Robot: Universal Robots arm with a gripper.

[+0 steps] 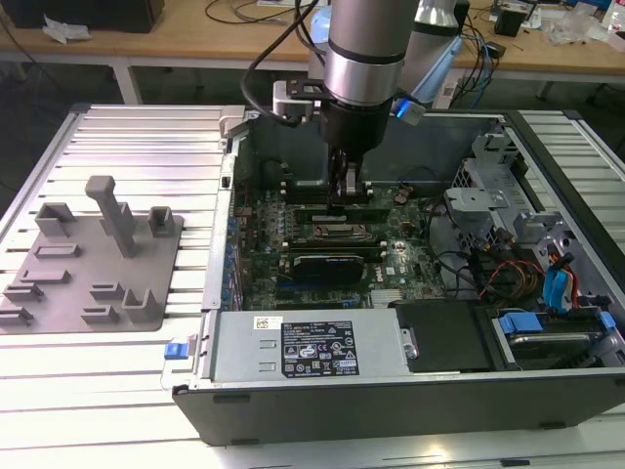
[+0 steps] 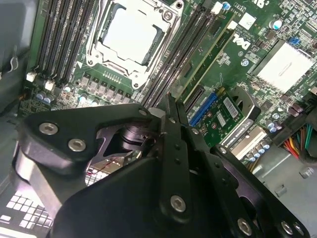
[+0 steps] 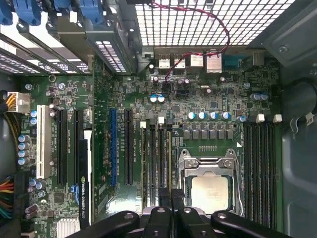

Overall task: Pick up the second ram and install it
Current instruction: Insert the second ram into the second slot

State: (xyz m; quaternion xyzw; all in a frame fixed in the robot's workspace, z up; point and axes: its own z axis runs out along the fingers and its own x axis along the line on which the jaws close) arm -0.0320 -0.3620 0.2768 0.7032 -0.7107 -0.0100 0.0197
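I reach straight down into the one open computer case (image 1: pixel 410 396) that lies on the ribbed desk (image 1: pixel 127 127). My fingers (image 1: pixel 344 188) are in the upper middle of the exterior view's frame, just behind the single processor socket (image 1: pixel 337 232). The two fingers are pinched together with only a slit between them, and the second ram (image 3: pixel 169 158) sits in that slit. It is a thin stick held on edge above the memory slots of the motherboard (image 3: pixel 133 99), and it runs away from my fingertips right beside the socket. In the first wrist view I count four slots in this bank and four more in the far bank (image 3: pixel 258 168) on the socket's other side, two banks in all. Another stick, the other ram (image 2: pixel 214 53), stands seated in the outermost slot of my bank. It is green and lies just beside one black expansion slot, with one blue expansion slot (image 2: pixel 203 110) next along. That makes one stick in this bank, and one in my grip above it. At the exterior view's left, well apart from the case, one grey holder plate (image 1: pixel 98 278) lies flat on the desk. One tall post (image 1: pixel 115 210) rises from it among several lower blocks.
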